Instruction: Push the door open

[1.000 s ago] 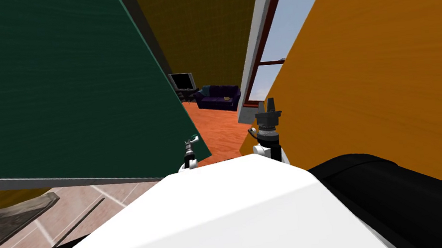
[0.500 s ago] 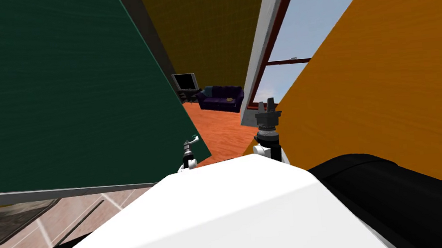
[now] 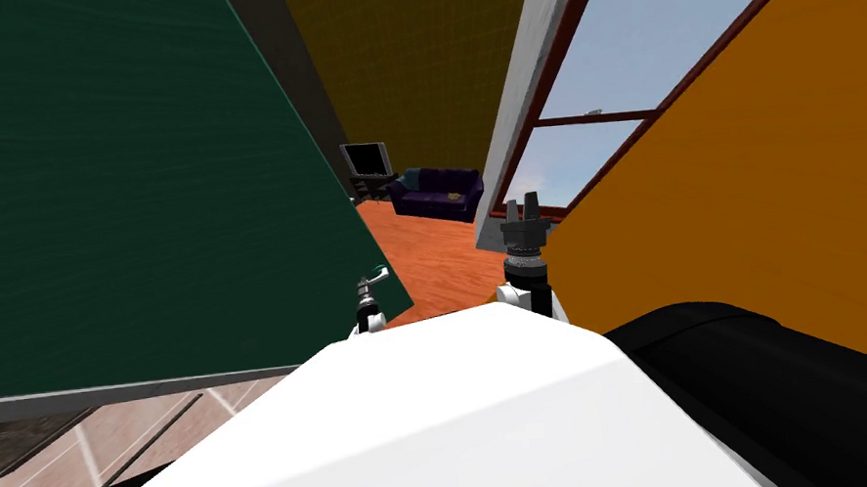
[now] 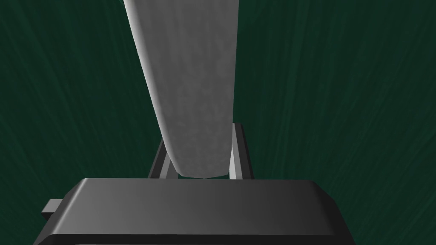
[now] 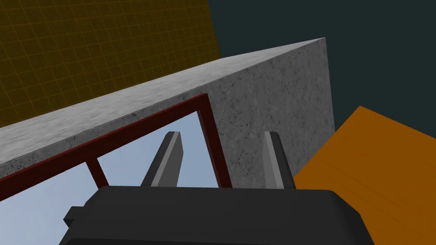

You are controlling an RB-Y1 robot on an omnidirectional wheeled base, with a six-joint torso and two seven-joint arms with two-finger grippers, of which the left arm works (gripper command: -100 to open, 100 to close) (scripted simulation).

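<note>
A dark green door [image 3: 122, 184] takes up the left of the head view, standing ajar beside the opening. Its grey lever handle [image 4: 191, 85] lies between the fingers of my left gripper [image 4: 200, 134], which press its sides against the green face [image 4: 340, 85]. In the head view that gripper [image 3: 378, 278] sits at the door's free edge by the handle [image 3: 381, 273]. My right gripper [image 3: 524, 206] is raised in the opening beside a big orange panel [image 3: 759, 178]. Its fingers [image 5: 172, 157] stand open, holding nothing.
Through the gap are an orange-red floor [image 3: 433, 265], a dark sofa [image 3: 437, 191] and a screen on a stand [image 3: 362, 158]. A grey wall end [image 3: 527, 100] with a red-framed window [image 3: 621, 52] stands right of the opening. Pale tiles [image 3: 144, 428] lie at my lower left.
The orange panel's edge has drawn away to the right, baring much more of the window. The green door's bottom edge sits lower at the left. Both grippers have barely shifted.
</note>
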